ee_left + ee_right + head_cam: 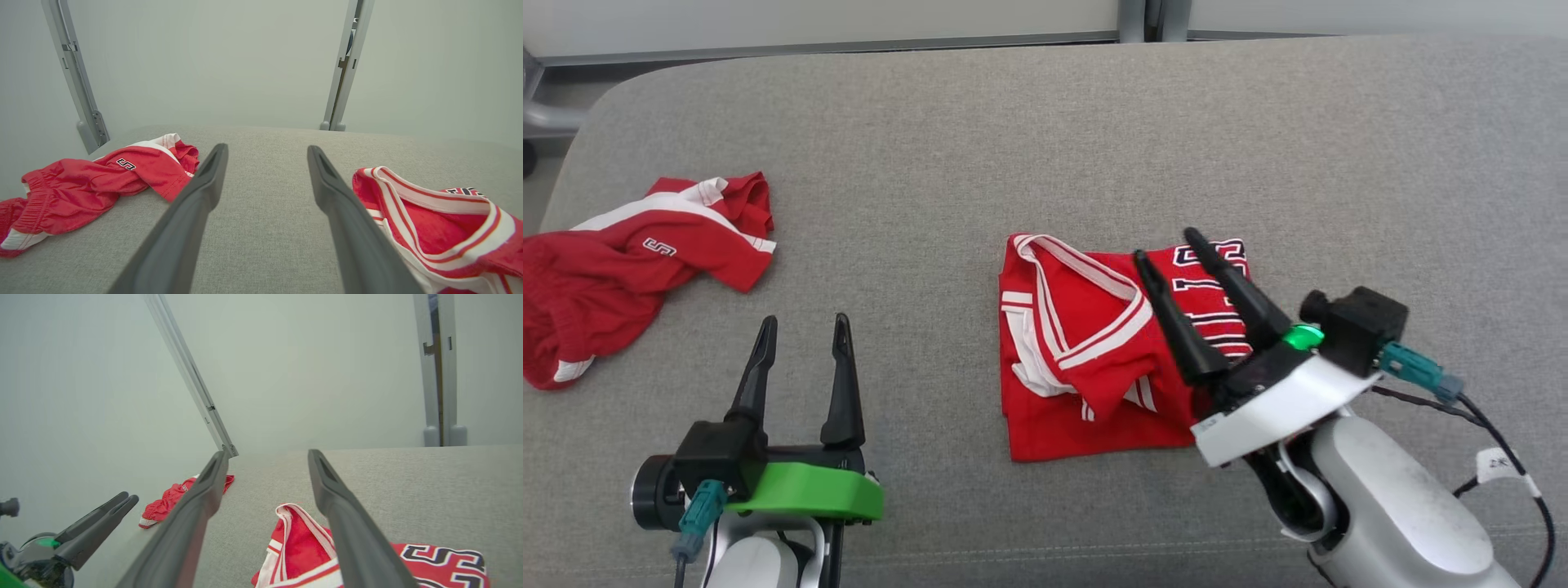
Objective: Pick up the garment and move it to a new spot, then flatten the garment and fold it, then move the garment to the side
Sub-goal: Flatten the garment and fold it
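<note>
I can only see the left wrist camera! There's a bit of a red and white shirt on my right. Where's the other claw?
Observer: The right claw is open over the right part of the red jersey, gripping nothing.
Operator: Is the shirt folded?
Observer: Yes. From the head view it lies as a rough folded square, V-neck collar on top, on the grey fabric surface.
Operator: I see a tiny black bit on it. What's that?
Observer: Block lettering, black edged in white, across its right part.
</note>
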